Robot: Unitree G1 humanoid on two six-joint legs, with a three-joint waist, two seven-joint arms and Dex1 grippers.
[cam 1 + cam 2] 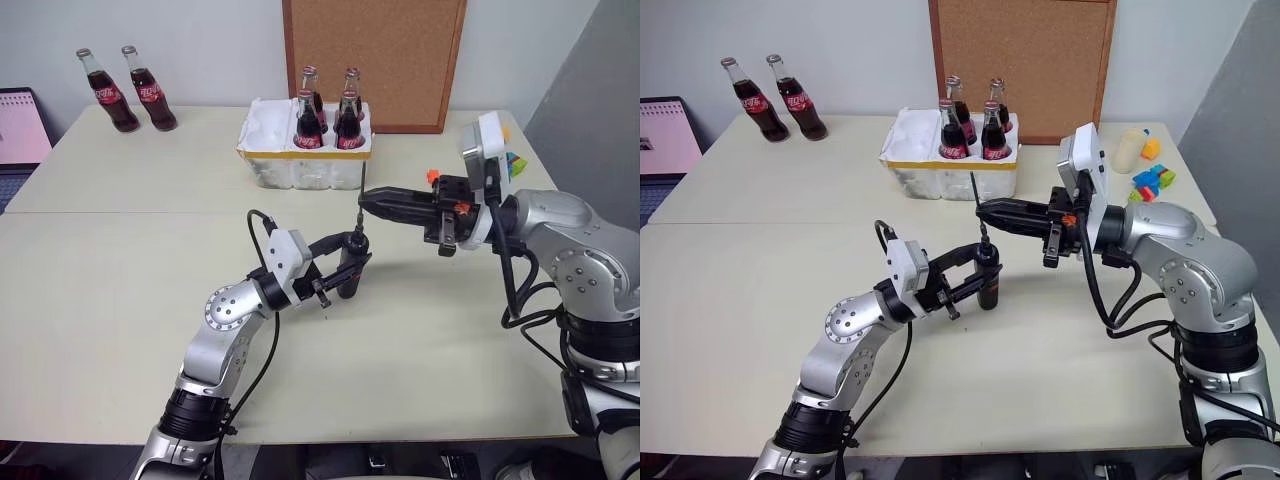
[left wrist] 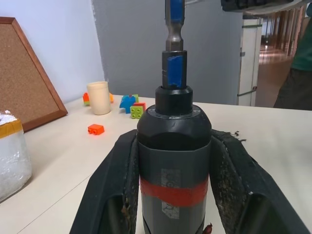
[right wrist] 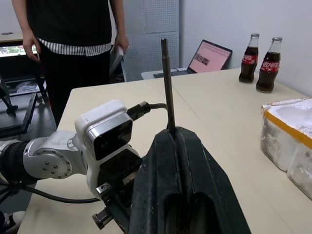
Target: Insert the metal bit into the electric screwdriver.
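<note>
The left pincer (image 1: 345, 262) clamps the electric screwdriver (image 1: 350, 270) upright above the desk (image 1: 120, 300). The right pincer (image 1: 368, 203) pinches the metal bit (image 1: 361, 200), whose lower end seemingly enters the screwdriver's socket; seating remains.

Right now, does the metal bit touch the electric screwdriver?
Touching. The left wrist view shows the metal bit standing in the socket of the electric screwdriver, no gap.

Bare table (image 1: 120, 270) lies open left of and in front of the electric screwdriver (image 1: 349, 265); behind it stands the foam bottle tray (image 1: 300, 160), right gripper (image 1: 365, 203) directly above
</note>
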